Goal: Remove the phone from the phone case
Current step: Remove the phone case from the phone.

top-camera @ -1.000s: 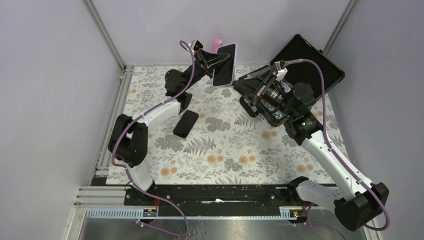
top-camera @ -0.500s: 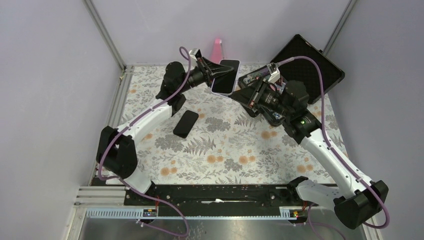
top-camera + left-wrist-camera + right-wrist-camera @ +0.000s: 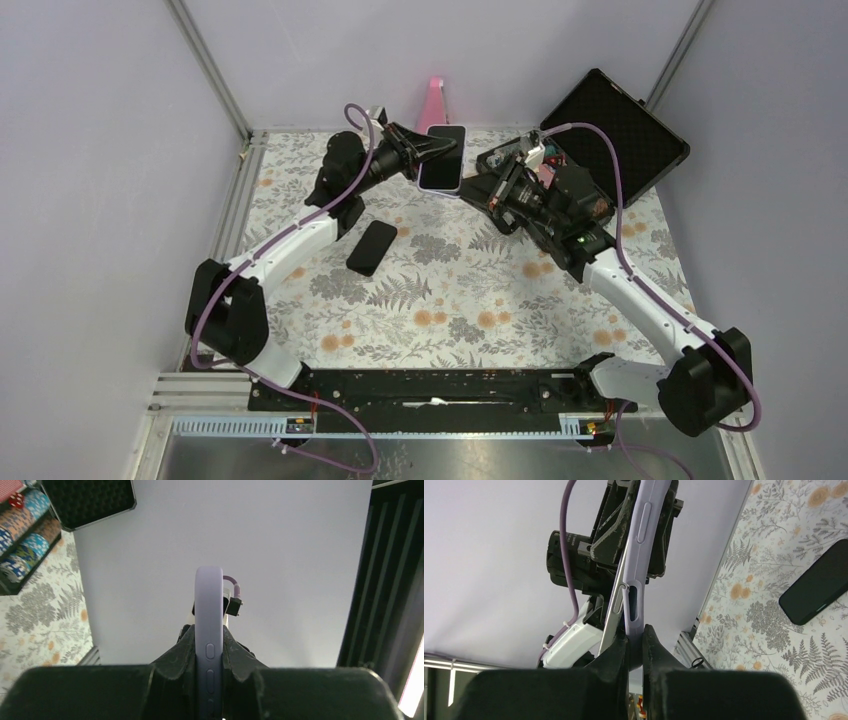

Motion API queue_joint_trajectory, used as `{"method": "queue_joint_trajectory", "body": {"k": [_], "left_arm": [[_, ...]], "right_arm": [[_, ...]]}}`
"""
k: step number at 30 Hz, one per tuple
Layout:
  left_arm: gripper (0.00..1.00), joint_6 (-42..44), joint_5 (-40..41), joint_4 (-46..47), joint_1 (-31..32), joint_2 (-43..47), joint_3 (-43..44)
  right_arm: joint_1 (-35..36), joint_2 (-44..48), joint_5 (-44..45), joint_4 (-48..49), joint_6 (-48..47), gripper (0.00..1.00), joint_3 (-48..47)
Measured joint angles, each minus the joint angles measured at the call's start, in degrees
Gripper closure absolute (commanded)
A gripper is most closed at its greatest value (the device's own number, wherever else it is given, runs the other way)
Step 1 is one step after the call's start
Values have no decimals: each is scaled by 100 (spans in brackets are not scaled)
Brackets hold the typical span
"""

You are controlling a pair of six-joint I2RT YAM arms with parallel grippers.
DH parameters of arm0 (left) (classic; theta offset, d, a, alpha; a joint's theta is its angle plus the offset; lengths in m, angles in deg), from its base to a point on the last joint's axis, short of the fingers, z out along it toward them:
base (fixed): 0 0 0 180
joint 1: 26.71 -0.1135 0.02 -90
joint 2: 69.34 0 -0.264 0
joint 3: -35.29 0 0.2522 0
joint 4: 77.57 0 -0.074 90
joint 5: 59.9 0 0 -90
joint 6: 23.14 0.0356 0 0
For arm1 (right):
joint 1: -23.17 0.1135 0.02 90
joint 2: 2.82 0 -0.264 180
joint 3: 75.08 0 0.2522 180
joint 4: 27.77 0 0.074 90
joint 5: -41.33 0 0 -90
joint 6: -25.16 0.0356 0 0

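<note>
On the floral cloth (image 3: 450, 290), left of centre, a 2nd black handset (image 3: 372, 247) lay flat, well apart from both grippers. Above it the left gripper (image 3: 209, 636) was raised off the table near the back wall and clamped on the phone case (image 3: 209, 605). In the left wrist view the lilac case showed edge-on and upright, w/ one finger pressed on each broad face and the side buttons between them. The phone (image 3: 443, 155) sat in that case, dark screen facing up toward the top cam, lilac rim showing along its near end. A pink object (image 3: 436, 98) stood just behind, against the wall.

The right gripper (image 3: 635, 636) came in from the other side, fingers together and pinched on the case's end by the slot cutout. A thin silver strip (image 3: 616, 605) stood away from the lilac side there; prob. the phone's edge, couldn't tell for sure. Far right, an open black box (image 3: 620, 125) leaned by the corner, foam-lined lid up, behind the right arm.
</note>
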Motion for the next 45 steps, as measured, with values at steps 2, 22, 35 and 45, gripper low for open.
{"method": "queue_joint_trajectory", "body": {"k": [2,22,35,45], "left_arm": [[68,188,11,-92,-20,20,0],[4,4564,313,-4207,-363,1217,428],[42,8279,2216,-4889,1982,1939,522],[29,9665,3235,-5414,2747,1394,1069]], "right_arm": [[-13,-17,-35,243,103,100,125],[-15,413,490,-2048,-487,100,-61],[-15,216,656,-4419,-1209,100,-758],[-13,214,748,-4680,-1233,100,-758]]}}
